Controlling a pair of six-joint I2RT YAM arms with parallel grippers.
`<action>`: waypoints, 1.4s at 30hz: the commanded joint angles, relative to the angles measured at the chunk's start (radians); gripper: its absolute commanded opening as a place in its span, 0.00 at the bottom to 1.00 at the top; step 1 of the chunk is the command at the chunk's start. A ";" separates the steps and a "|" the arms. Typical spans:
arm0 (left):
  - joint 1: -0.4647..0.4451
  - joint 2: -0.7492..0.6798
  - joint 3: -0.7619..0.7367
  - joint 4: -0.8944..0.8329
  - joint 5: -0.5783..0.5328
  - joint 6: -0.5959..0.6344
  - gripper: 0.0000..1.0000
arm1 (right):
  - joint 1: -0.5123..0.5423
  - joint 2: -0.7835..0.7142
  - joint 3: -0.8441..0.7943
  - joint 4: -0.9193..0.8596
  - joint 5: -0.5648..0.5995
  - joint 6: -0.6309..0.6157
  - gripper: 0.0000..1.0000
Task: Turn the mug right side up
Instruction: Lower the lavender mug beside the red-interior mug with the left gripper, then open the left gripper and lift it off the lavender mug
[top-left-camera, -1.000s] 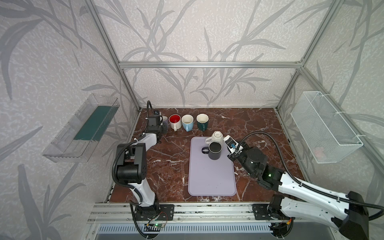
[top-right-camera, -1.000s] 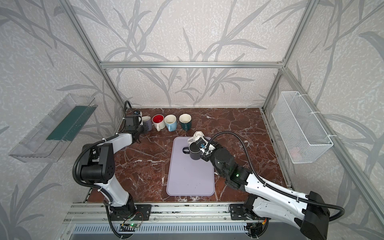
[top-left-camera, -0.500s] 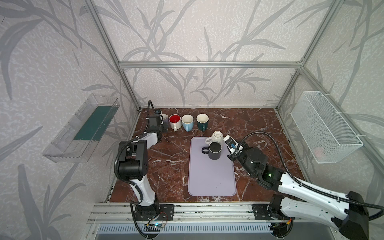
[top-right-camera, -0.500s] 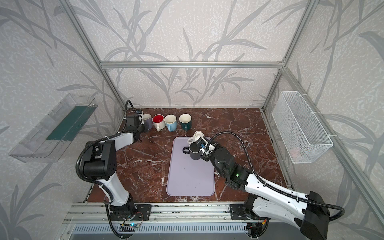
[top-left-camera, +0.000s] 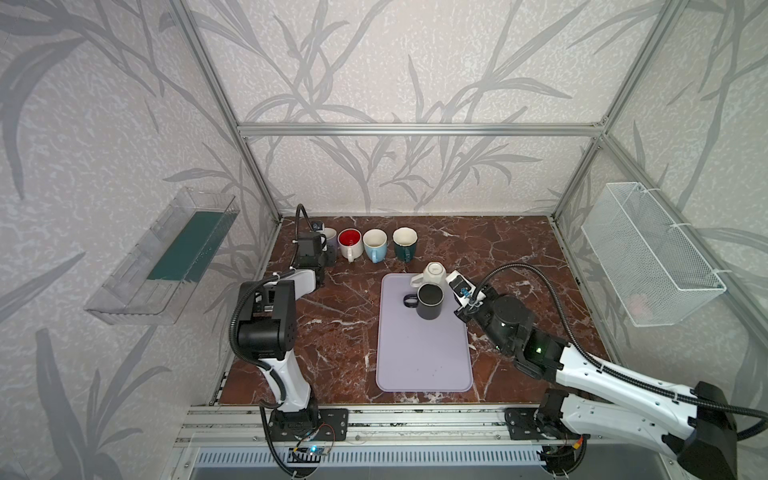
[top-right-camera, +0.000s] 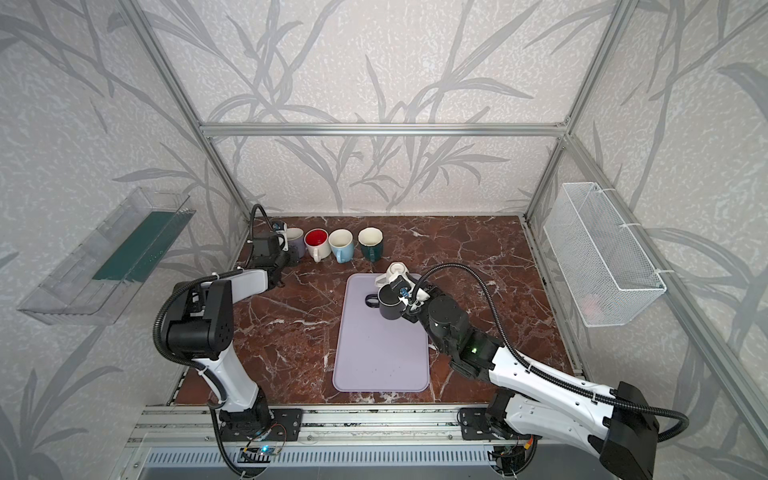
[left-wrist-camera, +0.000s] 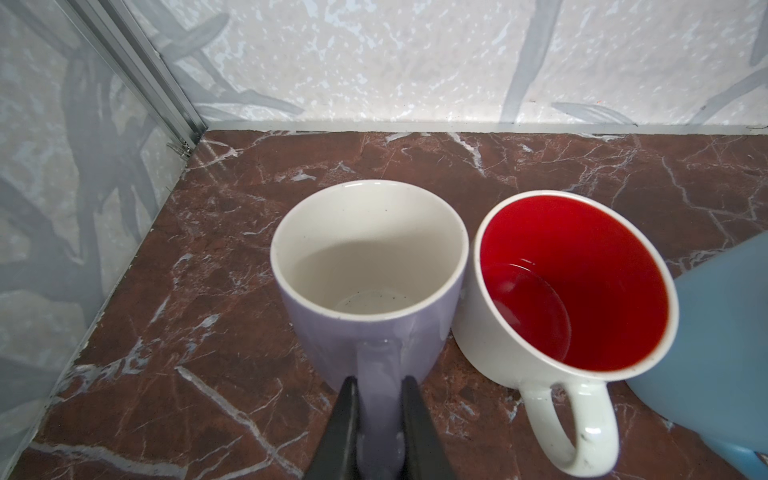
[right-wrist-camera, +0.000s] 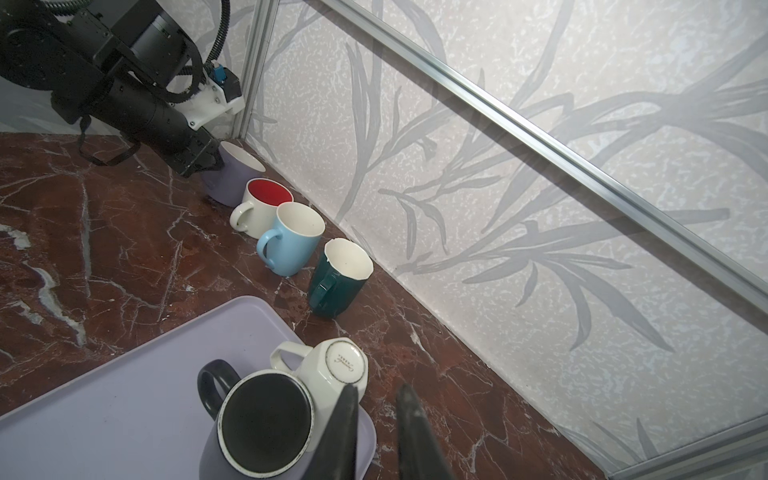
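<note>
Marble counter (top-left-camera: 519, 249), lavender mat (top-left-camera: 424, 353) mid-counter. The white mug (right-wrist-camera: 346, 361) sits base-up on the mat's far corner, touching the dark mug (right-wrist-camera: 266, 419), axis roughly upright, handle pointing away from the right arm. Right fingers (right-wrist-camera: 345, 419), slightly parted and empty, are well above it, so the right arm is nearer; left fingers (left-wrist-camera: 345, 415) are clamped on the lilac mug (left-wrist-camera: 365, 291) handle, well apart.

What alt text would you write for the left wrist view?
The left gripper pinches the handle of an upright lilac mug on a marble table. A white mug, red inside, stands beside it; a blue mug shows at the edge.
</note>
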 joint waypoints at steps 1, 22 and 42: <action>0.006 -0.045 -0.003 0.054 -0.001 0.025 0.04 | -0.006 -0.008 -0.001 0.009 0.008 0.004 0.19; 0.004 -0.085 -0.023 0.006 -0.026 0.013 0.32 | -0.006 -0.011 -0.013 0.016 -0.004 0.015 0.20; -0.018 -0.433 0.006 -0.385 0.015 -0.189 0.37 | -0.008 0.009 0.056 -0.128 -0.161 0.078 0.25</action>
